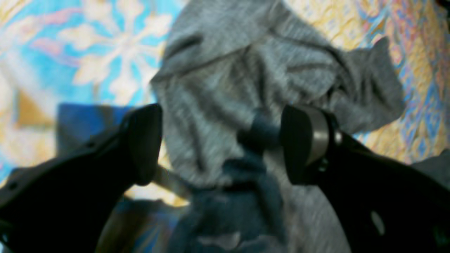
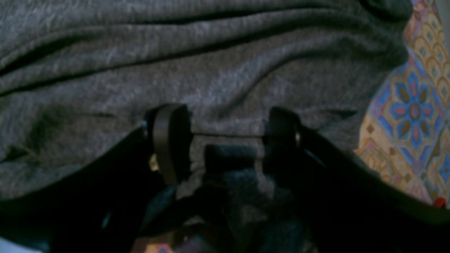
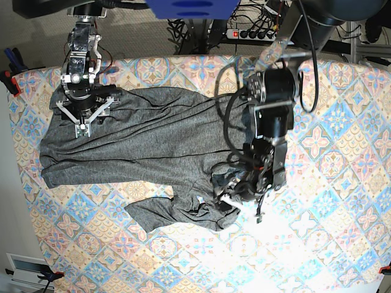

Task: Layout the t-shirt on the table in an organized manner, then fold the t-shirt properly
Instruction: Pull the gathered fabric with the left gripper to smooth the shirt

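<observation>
- The t-shirt [image 3: 140, 143] lies spread across the table [image 3: 342, 183] from about 9 o'clock to the centre, still creased, one sleeve bunched near 6 o'clock.
- Left gripper [image 1: 221, 144] hovers released above that bunch, holding nothing.
- Right gripper [image 2: 226, 140], jaws apart, hovers over cloth at 10 o'clock.
- Laying out looks partly done; no folding has begun.

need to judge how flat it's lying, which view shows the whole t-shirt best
The base view: the whole t-shirt shows there, spread across the table, rumpled, with a sleeve bunched at its lower edge. The left wrist view shows only one blurred, crumpled part; the right wrist view only close-up grey folds.
</observation>
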You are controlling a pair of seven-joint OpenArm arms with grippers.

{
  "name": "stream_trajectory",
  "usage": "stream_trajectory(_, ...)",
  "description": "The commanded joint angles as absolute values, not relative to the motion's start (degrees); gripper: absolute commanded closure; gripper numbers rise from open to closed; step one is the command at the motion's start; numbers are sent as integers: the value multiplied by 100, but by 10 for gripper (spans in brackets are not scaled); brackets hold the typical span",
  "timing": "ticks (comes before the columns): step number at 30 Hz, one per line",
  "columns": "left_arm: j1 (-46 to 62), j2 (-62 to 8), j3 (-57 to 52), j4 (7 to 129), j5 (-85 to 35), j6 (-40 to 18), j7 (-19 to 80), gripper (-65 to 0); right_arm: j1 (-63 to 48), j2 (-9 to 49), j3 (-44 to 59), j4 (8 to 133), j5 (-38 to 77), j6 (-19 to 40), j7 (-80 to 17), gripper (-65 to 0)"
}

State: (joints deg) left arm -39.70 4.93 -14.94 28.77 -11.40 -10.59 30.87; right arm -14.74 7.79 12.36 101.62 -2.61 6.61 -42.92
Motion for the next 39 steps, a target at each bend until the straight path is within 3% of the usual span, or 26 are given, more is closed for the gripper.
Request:
stream_trajectory(1,-4163,523,-1481,2492,-1147,-1042,3073,-512,-1429,840,1253,10290,-277,629,-4171,-347)
stream_trajectory(5,-4479,523,-1481,1429,-1138,-1077,2484,-512,-1508,840,1253,10299,-277,629,-4180,-347)
stream_trajectory(10,-4602,769,-1473,1367,-1077,-1508,2501,-483,-1648,831,1253,10308,-277,629,-4180,-347)
stream_trajectory(21,-4585,857,-919,1367,-1086,-1481,2088,-172,-1657,831,1279,10624,-277,629,-4180,-347)
stream_trajectory(24,-4620,848,-910,1376,-1051,-1481,2070,-117,-1657,831,1279,10642,-277,629,-4180,-347)
stream_trajectory(39,-5420,453,-901,1385,-664,-1481,2044,-98,-1930,822,1288,10668,-277,629,-4171,-347)
